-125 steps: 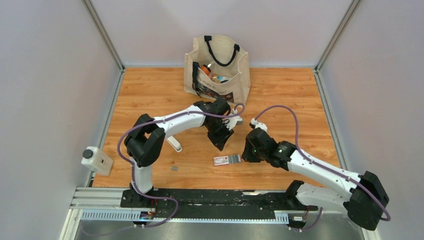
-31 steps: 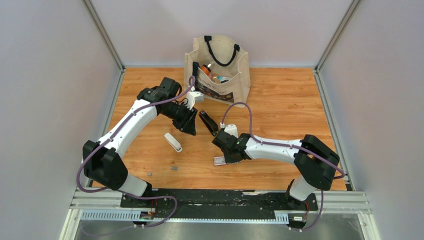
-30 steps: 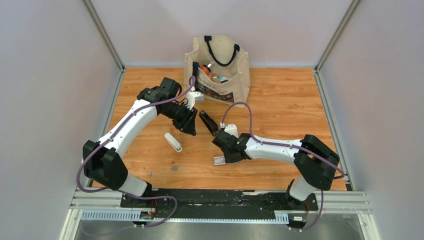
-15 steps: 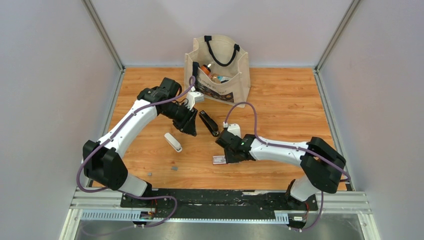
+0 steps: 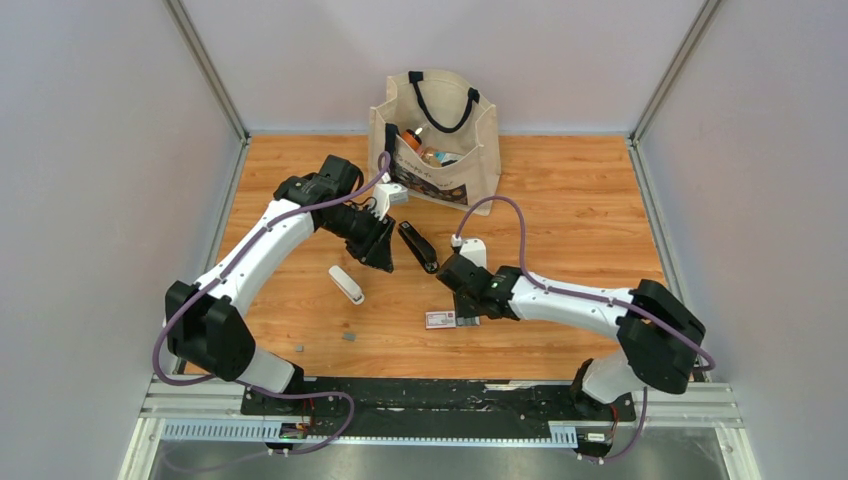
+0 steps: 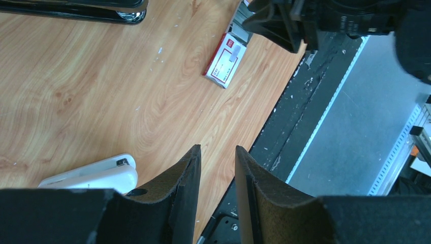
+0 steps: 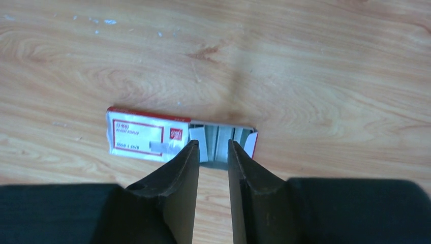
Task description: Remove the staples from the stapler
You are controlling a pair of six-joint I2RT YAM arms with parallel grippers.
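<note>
My right gripper point(image 7: 211, 143) hangs directly over the red-and-white box point(image 7: 147, 137), above its torn-open end. The two fingers point(image 7: 178, 178) stand a little apart with nothing between them, so that hand is released and empty. Through the gap I can see the grey strips of staples point(image 7: 219, 138) lying side by side inside the box.

The stapler point(image 5: 418, 246) lies flat on the wooden table point(image 5: 560, 200) on the far side of the box. It is set at a slant, clear of the box and touched by neither hand (from my left wrist it shows only as a dark bar point(image 6: 76, 7) at the top edge).

My left gripper point(image 6: 217, 148) hovers beyond the box and to its left. Its pads are parted around bare air, so it too is released and grasps nothing.

A short white oblong object point(image 5: 347, 284) rests on the wood to the left of the box. Further left and a touch nearer my bases than the box lie two tiny grey bits point(image 5: 348, 337), too small for me to make out. A canvas tote bag point(image 5: 435, 150) stands well beyond the box, at the back of the table.
</note>
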